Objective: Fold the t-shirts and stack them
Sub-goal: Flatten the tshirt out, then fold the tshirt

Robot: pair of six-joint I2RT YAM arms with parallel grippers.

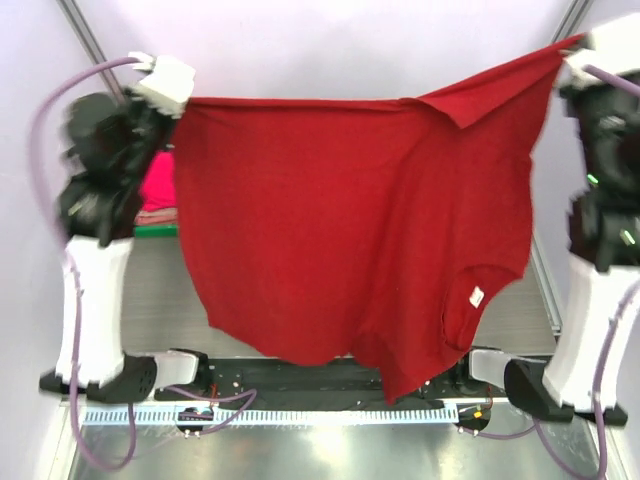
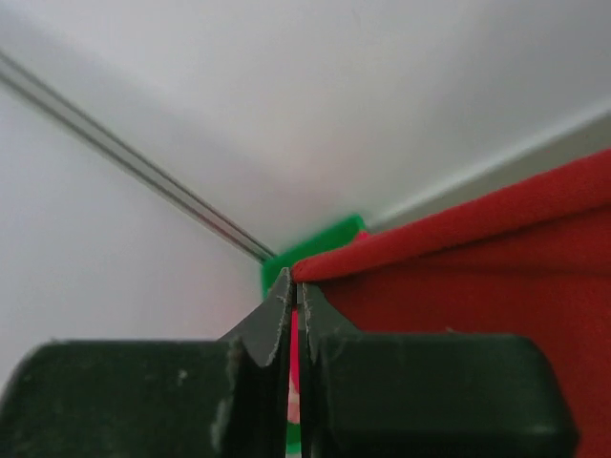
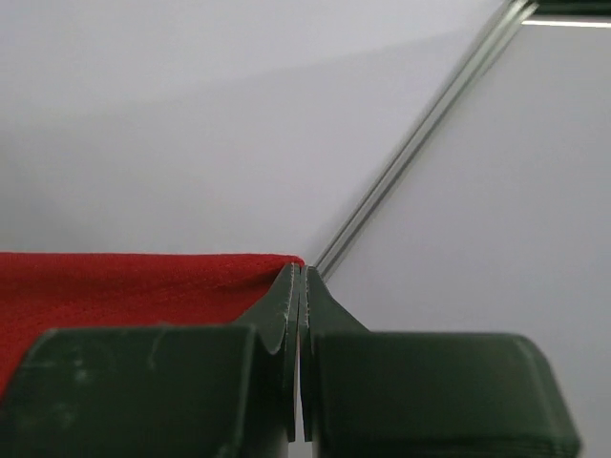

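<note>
The deep red t-shirt (image 1: 350, 220) with a small white label (image 1: 477, 296) hangs stretched in the air between both arms, its lower part drooping toward the table's near edge. My left gripper (image 1: 183, 103) is shut on its upper left corner; in the left wrist view my left gripper (image 2: 296, 286) pinches the red hem (image 2: 458, 224). My right gripper (image 1: 570, 50) is shut on the upper right corner; in the right wrist view my right gripper (image 3: 302, 277) pinches the red cloth (image 3: 124, 281). A bright pink shirt (image 1: 158, 190) lies behind the left arm.
A green tray (image 1: 155, 230) sits at the left under the pink shirt; it also shows in the left wrist view (image 2: 315, 246). Metal frame posts (image 1: 85, 35) stand at the back corners. The grey table (image 1: 160, 300) lies below the hanging shirt.
</note>
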